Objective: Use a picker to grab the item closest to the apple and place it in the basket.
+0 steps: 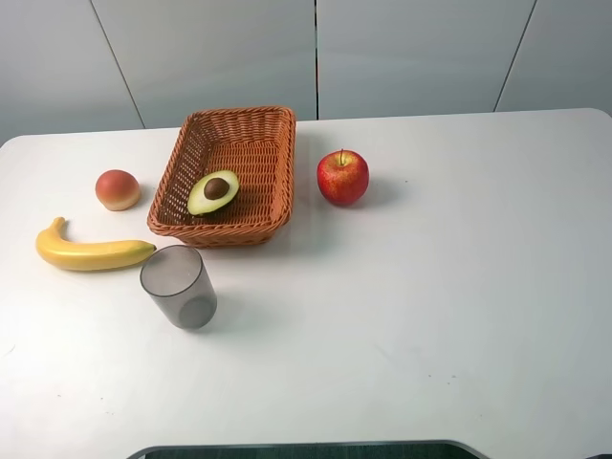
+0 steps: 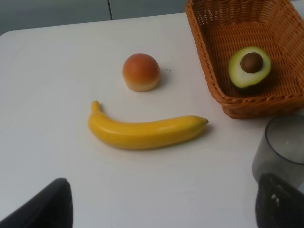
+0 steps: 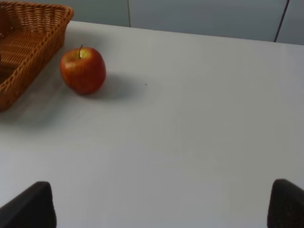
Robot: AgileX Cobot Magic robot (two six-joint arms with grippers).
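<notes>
A red apple (image 1: 342,177) (image 3: 83,70) stands just right of the woven basket (image 1: 258,120) (image 2: 285,102) (image 3: 28,52). Inside the basket lies an avocado half (image 1: 213,191) (image 2: 249,66), pit up. Neither arm shows in the exterior high view. In the left wrist view my left gripper (image 2: 161,209) is open, its dark fingertips (image 2: 42,206) spread wide above the table short of the banana (image 2: 145,131). My right gripper (image 3: 157,209) is open too, with nothing between its fingertips (image 3: 287,204), well back from the apple.
A yellow banana (image 1: 91,251) and a peach (image 1: 117,189) (image 2: 141,71) lie left of the basket. A grey translucent cup (image 1: 179,286) (image 2: 280,147) stands in front of the basket's near left corner, close to my left gripper's far fingertip. White table (image 1: 459,287).
</notes>
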